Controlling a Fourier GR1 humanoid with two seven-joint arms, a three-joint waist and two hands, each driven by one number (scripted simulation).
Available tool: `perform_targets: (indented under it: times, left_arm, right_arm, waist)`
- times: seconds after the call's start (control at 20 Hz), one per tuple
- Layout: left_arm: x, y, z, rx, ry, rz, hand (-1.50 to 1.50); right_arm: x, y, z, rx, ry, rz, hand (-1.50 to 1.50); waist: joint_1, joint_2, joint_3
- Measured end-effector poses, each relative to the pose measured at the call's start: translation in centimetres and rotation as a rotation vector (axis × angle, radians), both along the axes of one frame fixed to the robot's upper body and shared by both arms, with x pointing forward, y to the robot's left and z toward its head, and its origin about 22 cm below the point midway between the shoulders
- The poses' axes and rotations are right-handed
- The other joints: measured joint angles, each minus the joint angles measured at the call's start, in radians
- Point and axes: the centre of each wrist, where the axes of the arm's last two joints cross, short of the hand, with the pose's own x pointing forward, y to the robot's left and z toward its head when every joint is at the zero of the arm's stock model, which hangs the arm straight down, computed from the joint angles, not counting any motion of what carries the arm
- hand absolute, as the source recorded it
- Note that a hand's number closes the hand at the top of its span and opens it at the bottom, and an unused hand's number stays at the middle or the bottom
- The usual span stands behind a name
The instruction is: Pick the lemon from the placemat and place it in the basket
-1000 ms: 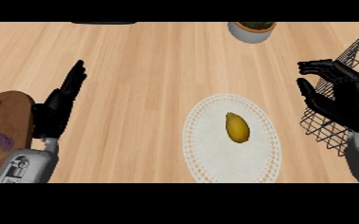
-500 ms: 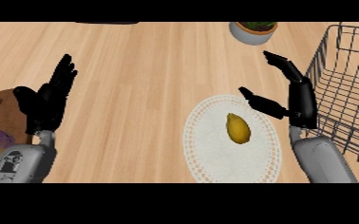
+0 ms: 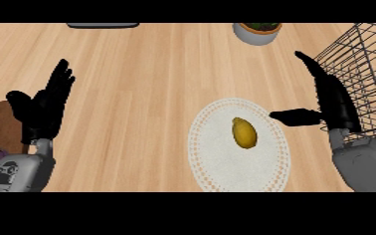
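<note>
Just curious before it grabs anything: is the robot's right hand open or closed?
Open. The right hand has straight fingers and thumb spread, holding nothing, beside the lemon.

You've got a light wood-plank counter (image 3: 147, 79) everywhere, a grey pot (image 3: 257, 32) with greenery up top, a dark slab (image 3: 103, 25) at the far edge.

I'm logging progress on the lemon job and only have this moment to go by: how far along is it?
Early stage. Done: nothing moved yet; the lemon lies on the placemat. In hand: the right hand is open beside the lemon, thumb pointing toward it, not touching. The left hand rests open at the left edge. Left: grasp, lift, and place it in the wire basket at right.
</note>
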Motion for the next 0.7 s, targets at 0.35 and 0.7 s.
perform_targets:
  times: [0.35,0.7]
  left_arm:
    - [-0.4,0.1,0.0,0.0,-0.002,0.008,0.0]
    - [-0.1,-0.2,0.7,-0.007,-0.003,-0.002,0.0]
  right_arm:
    - [-2.1,0.0,4.9,-0.133,0.359,0.107,-1.5]
    - [-3.4,0.6,8.7,-0.105,0.439,0.122,-1.5]
  waist:
    - [-0.004,0.002,0.004]
    - [0.01,0.01,0.007]
